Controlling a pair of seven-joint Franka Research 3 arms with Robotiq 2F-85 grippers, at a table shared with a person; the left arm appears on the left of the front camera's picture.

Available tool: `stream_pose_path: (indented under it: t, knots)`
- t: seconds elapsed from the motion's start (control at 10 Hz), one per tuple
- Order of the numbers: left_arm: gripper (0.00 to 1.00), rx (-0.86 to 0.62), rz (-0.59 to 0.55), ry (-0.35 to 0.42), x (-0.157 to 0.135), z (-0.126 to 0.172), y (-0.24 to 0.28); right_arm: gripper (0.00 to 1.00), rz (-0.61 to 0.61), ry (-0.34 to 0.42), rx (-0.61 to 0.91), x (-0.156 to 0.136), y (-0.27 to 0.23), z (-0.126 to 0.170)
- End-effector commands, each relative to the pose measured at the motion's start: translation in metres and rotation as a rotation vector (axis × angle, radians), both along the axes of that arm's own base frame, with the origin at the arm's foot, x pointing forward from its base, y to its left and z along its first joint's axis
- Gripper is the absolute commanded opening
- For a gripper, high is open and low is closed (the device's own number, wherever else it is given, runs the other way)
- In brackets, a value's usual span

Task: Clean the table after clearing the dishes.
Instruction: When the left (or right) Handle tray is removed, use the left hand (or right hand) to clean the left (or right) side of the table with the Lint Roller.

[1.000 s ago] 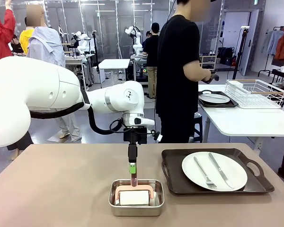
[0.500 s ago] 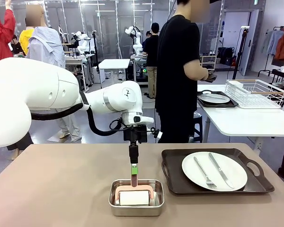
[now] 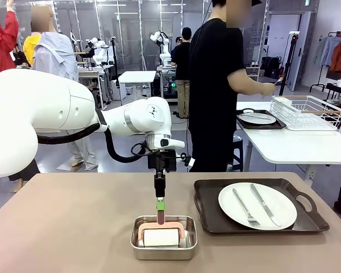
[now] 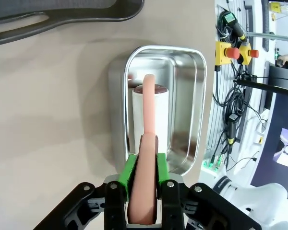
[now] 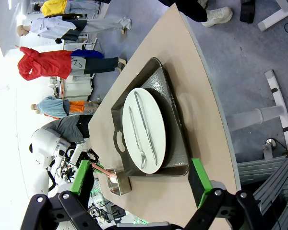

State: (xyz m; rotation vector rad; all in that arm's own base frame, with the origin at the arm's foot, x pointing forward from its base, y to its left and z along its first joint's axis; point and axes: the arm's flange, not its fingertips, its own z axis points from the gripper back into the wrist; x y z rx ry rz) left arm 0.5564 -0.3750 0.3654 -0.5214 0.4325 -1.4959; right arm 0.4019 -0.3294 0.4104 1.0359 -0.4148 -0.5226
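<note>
One plate [image 3: 284, 202], on its tray [image 3: 207, 219], lies uncleared at 3 o'clock of the pan [image 3: 134, 242] on the bench [image 3: 62, 222]; left hand [image 4: 143, 165] clamps the roller's handle [image 4: 149, 110], presumably to lift it; right hand [image 5: 140, 170] apart.

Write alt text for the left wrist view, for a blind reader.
The left gripper is shut on the pink handle of a roller lying in a steel pan. The pan sits on the table, near a dark tray.
</note>
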Motion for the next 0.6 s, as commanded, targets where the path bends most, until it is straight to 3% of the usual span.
stream_pose_path:
  t: [0.0,0.1,0.2,0.5]
  knots:
    - [0.00,-0.008,0.020,0.008,0.000,0.011,0.000,1.00,-0.002,-0.005,0.001,-0.001,0.000,0.002]
    - [0.02,-0.003,0.044,-0.014,-0.005,0.028,0.003,1.00,-0.002,-0.005,0.001,-0.001,0.000,0.002]
    - [0.15,0.023,0.143,-0.088,-0.010,0.061,0.018,1.00,-0.002,-0.005,0.001,-0.001,0.000,0.002]
    - [0.15,-0.016,0.661,-0.355,-0.032,0.153,0.107,1.00,-0.002,-0.005,0.001,-0.001,0.000,0.002]
